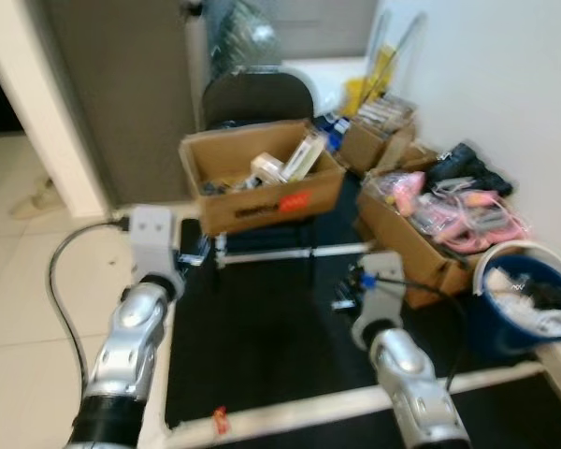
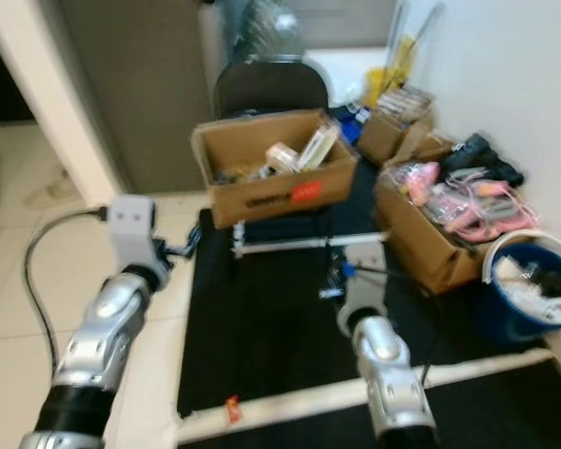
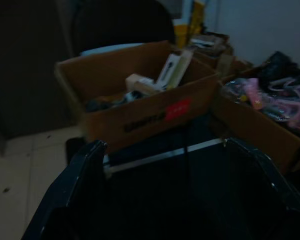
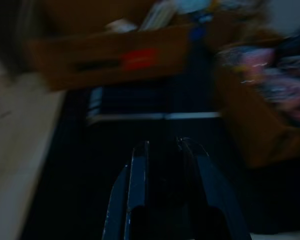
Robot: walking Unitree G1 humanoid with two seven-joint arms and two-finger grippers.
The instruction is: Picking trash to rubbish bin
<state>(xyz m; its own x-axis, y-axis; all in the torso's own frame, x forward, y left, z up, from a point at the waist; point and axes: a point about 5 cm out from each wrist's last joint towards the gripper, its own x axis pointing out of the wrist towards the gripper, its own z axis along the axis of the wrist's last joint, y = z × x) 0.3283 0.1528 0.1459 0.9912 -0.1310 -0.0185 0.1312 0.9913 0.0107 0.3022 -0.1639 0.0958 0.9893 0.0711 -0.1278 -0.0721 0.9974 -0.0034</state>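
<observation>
Right of right tool, bin.

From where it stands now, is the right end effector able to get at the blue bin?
Probably yes: the right end effector hangs above bare black mat, and the blue bin stands open to its right, nothing between.

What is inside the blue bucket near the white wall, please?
The blue bucket holds crumpled white material, probably paper or plastic trash, and something dark at its right side. The picture is blurred, and anything lying beneath this pile is covered.
</observation>
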